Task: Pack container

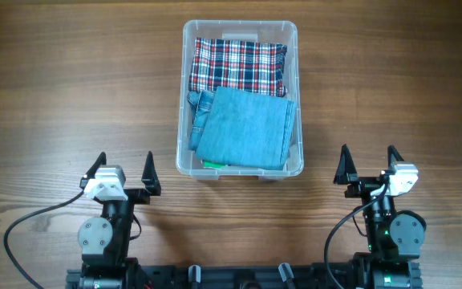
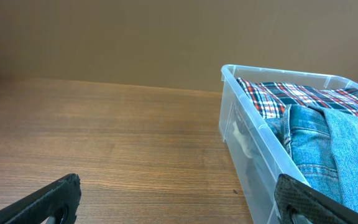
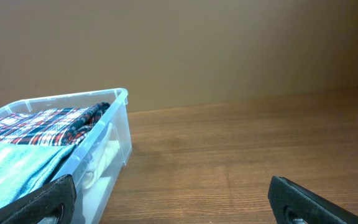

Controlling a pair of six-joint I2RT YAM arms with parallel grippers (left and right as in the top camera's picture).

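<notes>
**A:** What are the pincers doing?

**B:** The left pincer (image 1: 124,166) and the right pincer (image 1: 367,160) are both sitting spread wide and gripping nothing, at the near edge of the tabletop (image 1: 70,88). The container (image 1: 215,25) is standing between them, farther out and apart from both.

**A:** What is lying inside it?

**B:** A folded denim piece (image 1: 245,127) is lying over a plaid cloth (image 1: 239,64), and together they are filling it close to the rim.

**A:** What could be going wrong from here?

**B:** As I judge it, a pincer reaching in low could be catching the rim and shoving the container. It could also be snagging the denim and dragging the fold open.

**A:** Are the views differing?

**B:** Overhead is showing a green sliver (image 1: 212,164) at the near wall. The wrist views are showing something white (image 2: 241,140) through the side wall, which overhead is not making clear.
</notes>
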